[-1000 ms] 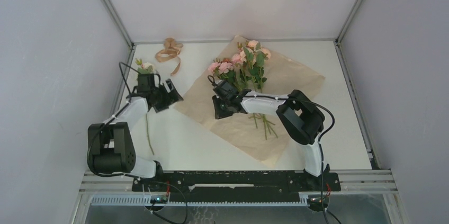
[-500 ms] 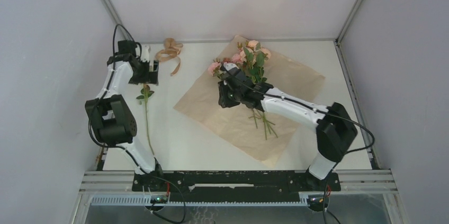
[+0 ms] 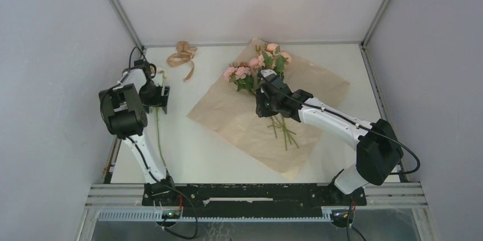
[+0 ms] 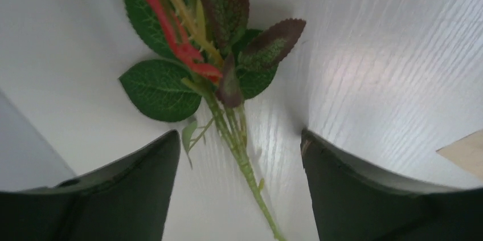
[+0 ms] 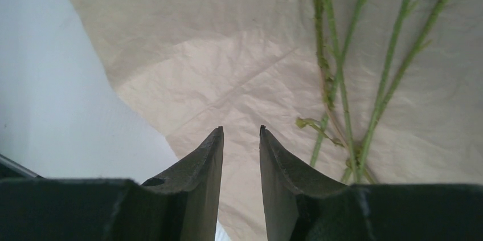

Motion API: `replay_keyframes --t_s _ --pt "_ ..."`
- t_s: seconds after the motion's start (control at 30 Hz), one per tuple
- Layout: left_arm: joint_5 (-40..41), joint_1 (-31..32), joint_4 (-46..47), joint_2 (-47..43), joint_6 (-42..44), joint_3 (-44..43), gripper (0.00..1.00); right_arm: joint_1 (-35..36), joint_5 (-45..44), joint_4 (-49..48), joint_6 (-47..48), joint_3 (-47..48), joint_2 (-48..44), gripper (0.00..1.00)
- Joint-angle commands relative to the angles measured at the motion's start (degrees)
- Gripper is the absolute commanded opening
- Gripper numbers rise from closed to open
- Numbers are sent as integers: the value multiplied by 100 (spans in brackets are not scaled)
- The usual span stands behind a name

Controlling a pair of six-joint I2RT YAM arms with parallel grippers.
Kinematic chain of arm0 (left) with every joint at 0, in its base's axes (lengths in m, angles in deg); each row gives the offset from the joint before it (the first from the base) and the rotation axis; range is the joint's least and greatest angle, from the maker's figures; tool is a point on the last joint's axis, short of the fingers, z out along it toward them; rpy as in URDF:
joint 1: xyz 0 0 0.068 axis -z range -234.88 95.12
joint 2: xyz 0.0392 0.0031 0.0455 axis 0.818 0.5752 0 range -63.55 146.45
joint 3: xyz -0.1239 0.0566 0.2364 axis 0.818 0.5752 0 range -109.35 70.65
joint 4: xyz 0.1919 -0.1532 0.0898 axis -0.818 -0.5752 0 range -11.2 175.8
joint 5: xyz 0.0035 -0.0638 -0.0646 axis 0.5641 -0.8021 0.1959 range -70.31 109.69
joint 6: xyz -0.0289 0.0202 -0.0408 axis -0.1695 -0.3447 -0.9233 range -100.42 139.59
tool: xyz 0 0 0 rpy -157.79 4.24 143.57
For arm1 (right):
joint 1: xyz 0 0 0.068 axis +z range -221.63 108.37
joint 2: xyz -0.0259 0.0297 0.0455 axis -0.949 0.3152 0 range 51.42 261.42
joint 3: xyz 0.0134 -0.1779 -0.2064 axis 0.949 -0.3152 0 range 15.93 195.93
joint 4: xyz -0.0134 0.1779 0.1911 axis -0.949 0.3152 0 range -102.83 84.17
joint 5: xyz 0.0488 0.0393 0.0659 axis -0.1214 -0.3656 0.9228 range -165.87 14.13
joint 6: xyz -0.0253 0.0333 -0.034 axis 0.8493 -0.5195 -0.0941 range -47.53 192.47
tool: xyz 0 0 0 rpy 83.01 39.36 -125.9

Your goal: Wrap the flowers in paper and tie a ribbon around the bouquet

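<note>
The flowers (image 3: 259, 65) lie on the orange-tan paper (image 3: 319, 84), blooms toward the back, stems (image 5: 342, 81) fanning to the front. My right gripper (image 3: 262, 110) hovers over the paper just left of the stems; its jaws (image 5: 240, 129) stand a narrow gap apart with nothing between them. A single stem (image 3: 158, 135) lies on the table at the left. My left gripper (image 3: 155, 99) is low over it, wide open (image 4: 240, 135), straddling the stem (image 4: 246, 167) without touching it, with green leaves (image 4: 159, 84) ahead. The ribbon (image 3: 182, 56) is curled at the back left.
White walls close in the table; a metal frame post (image 3: 117, 7) runs along the back left corner. The paper's corner (image 4: 464, 152) shows at the edge of the left wrist view. White tabletop (image 5: 51, 93) lies left of the paper.
My left arm came from the back left corner down over the lone stem. My right gripper moved right across the paper toward the stems and its jaws parted slightly.
</note>
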Motion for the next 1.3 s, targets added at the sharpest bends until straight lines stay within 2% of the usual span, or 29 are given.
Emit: replay_keyframes --t_s 0.0,0.07,0.13,0.23,0.37,0.6,0.7,0.73,0.83,0.93,1.03,1.13,1.27 --pt "269 22 -276 239 117 -457 78 -176 -147 49 181 29 -422 38" --pt "314 40 -470 350 119 -621 67 -241 -153 60 169 26 -505 38" --pt "307 60 -560 386 178 -665 50 -301 -168 83 172 25 -593 38" --pt "102 47 -650 334 242 -593 2 -383 -188 135 164 27 -749 38" --pt "-693 -164 -489 -316 -73 -458 0 -433 -318 316 193 27 -1015 38" --pt "-2246 -706 -252 -2503 -929 -686 0 -402 -190 295 471 -230 -1904 39" --pt "-3818 -638 -96 -3171 -1654 -813 0 -372 434 -126 647 -322 -2363 40" --pt "-4627 -561 92 -3342 -2040 -812 0 -351 760 -325 691 -326 -2483 41" --pt "-5747 -32 1404 -3836 -3469 -549 0 -167 1689 -1110 782 -319 -2683 47" --pt "-6058 850 2371 -4143 -4600 -306 0 91 2187 -2132 696 -321 -2689 60" --pt "-6020 1756 2472 -4235 -4878 -365 0 295 2140 -2989 421 -318 -2524 71" --pt "-5720 2506 2552 -4358 -4892 -344 0 418 2090 -3483 60 -232 -2256 75" --pt "-5510 3132 2609 -4363 -4792 -294 0 635 2025 -3731 6 -102 -1903 77"
